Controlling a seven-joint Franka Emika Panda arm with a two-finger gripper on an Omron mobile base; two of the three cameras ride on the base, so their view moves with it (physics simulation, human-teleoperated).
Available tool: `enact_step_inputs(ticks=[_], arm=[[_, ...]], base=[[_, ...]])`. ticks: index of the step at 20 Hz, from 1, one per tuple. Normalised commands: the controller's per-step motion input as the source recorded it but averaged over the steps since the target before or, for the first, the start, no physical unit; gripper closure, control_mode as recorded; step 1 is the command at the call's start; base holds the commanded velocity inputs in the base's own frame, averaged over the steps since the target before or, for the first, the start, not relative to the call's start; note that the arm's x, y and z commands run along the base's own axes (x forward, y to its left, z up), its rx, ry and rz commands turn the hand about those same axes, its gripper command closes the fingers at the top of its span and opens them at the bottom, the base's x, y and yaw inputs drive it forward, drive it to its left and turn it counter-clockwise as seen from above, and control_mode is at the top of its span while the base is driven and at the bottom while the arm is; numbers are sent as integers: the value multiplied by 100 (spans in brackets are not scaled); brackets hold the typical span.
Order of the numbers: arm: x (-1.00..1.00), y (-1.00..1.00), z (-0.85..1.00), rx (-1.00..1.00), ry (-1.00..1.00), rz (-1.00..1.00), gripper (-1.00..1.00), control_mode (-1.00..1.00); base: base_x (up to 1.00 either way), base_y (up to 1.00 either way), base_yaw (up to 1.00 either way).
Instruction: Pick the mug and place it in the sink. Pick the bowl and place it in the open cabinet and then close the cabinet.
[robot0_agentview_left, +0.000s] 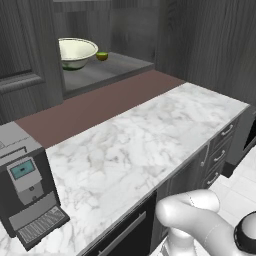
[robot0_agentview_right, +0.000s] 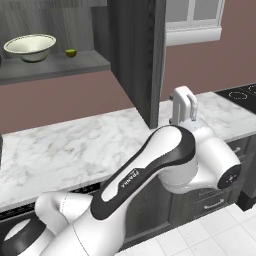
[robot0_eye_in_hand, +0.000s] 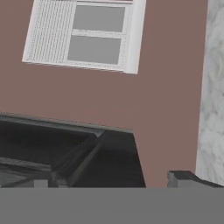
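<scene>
The cream-white bowl (robot0_agentview_left: 75, 52) (robot0_agentview_right: 30, 46) sits upright on the shelf of the open wall cabinet (robot0_agentview_left: 117, 66) (robot0_agentview_right: 60, 67). One dark cabinet door (robot0_agentview_right: 146, 60) swings out over the counter, seen nearly edge-on, and another panelled door (robot0_agentview_left: 22, 55) stands at the left. The mug and the sink are out of view. My arm is folded low in front of the counter, with its white hand (robot0_agentview_right: 183, 106) raised to the right of the swung door, far from the bowl. My gripper (robot0_eye_in_hand: 114, 183) faces the maroon wall and a window, and its fingertips (robot0_eye_in_hand: 188, 178) stand wide apart with nothing between them.
A small round yellow-green thing (robot0_agentview_left: 102, 56) (robot0_agentview_right: 70, 52) lies beside the bowl on the shelf. A coffee machine (robot0_agentview_left: 27, 195) stands at the counter's left end. The marble counter (robot0_agentview_left: 145, 145) runs right towards a dark stovetop (robot0_agentview_right: 240, 92). Drawers (robot0_agentview_left: 220, 150) line the front below.
</scene>
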Motion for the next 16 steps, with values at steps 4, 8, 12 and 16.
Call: enact_step_inputs(ticks=[4, 8, 12, 16], arm=[[23, 8, -5, 0, 0, 0, -100, -100], [13, 8, -3, 0, 0, 0, -100, -100], [0, 13, 0, 0, 0, 0, -100, -100], [0, 22, 0, 1, 0, 1, -100, -100]], base=[[0, 0, 0], [0, 0, 0], [0, 0, 0], [0, 0, 0]])
